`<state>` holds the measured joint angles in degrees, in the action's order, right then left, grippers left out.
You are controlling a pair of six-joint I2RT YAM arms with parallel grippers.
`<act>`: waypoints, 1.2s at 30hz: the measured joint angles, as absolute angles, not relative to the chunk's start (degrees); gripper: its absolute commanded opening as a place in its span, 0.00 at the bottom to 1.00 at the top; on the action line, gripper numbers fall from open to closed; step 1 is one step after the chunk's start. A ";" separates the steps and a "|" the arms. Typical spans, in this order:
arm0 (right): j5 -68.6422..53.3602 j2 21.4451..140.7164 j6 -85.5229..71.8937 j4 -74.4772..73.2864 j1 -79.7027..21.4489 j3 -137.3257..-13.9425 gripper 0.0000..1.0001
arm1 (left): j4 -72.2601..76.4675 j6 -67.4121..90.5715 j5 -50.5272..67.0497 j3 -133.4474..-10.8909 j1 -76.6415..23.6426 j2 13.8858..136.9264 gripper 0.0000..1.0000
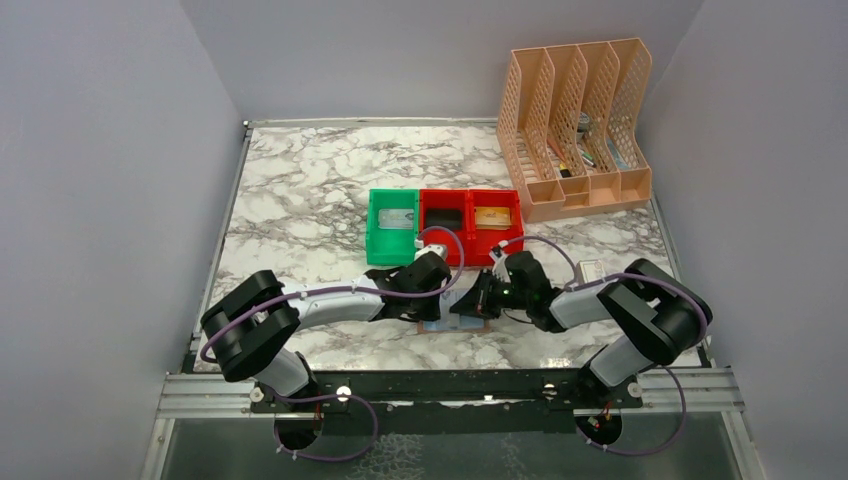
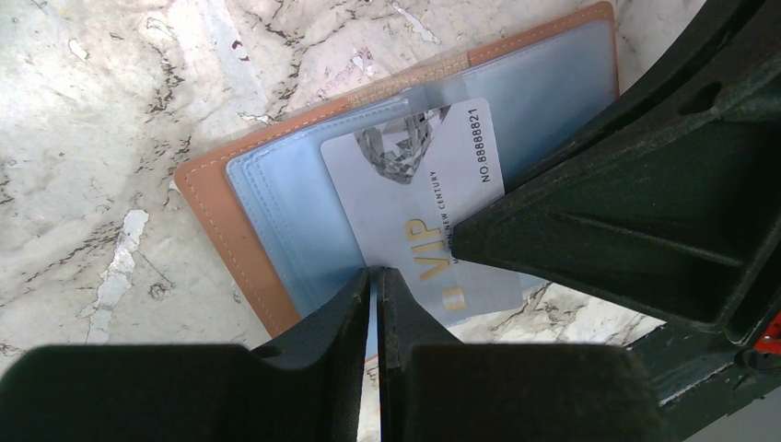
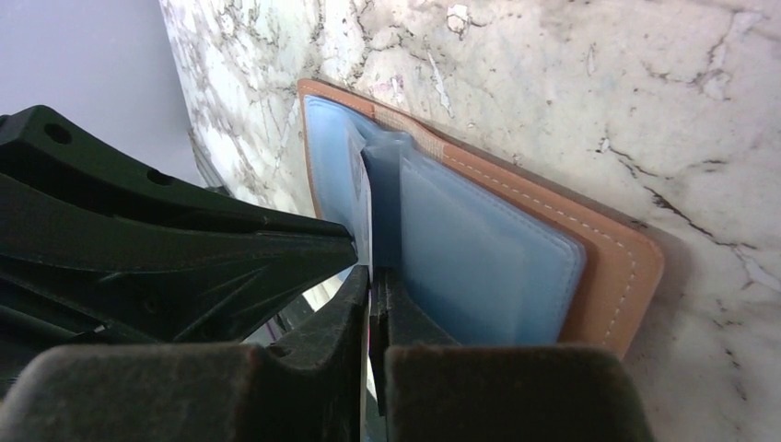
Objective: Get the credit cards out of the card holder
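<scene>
Though it's partly blocked, brown leather-like bifold card holder lies open on marble tabletop | silver-grey plastic VIP card half out, lower end hidden | left gripper, right gripper: jaws pressed together, pinched layer unclear tbh

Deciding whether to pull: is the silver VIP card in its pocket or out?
Partly out: one end of the silver VIP card sits under the card holder's clear flap; the rest lies exposed.

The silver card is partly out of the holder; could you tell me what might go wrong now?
The card sits partly in its pocket; a crooked pull by the right claw may jam it or lose it. The left claw is shut at the card's edge, over the clear pocket, so the holder could drag along.
</scene>
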<state>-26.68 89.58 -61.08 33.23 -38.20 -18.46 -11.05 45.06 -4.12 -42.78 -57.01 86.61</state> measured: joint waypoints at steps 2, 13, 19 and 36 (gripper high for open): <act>-26.63 89.14 -61.25 33.15 -38.20 -18.46 0.01 | -11.03 45.06 -4.12 -42.78 -57.01 86.61 0.11; -22.28 78.72 -58.78 22.76 -38.17 -18.37 0.01 | -11.03 45.08 -4.14 -42.78 -57.01 86.61 0.11; -21.80 75.57 -57.65 19.70 -38.17 -18.24 0.01 | -11.07 45.06 -4.14 -42.78 -57.01 86.59 0.12; -13.10 61.01 -49.36 10.72 -38.17 -18.24 0.01 | -14.15 44.64 -6.59 -43.03 -57.01 82.96 0.43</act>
<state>-13.10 61.01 -49.36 10.72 -38.17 -18.24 -14.15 44.64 -6.59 -43.03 -57.01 82.96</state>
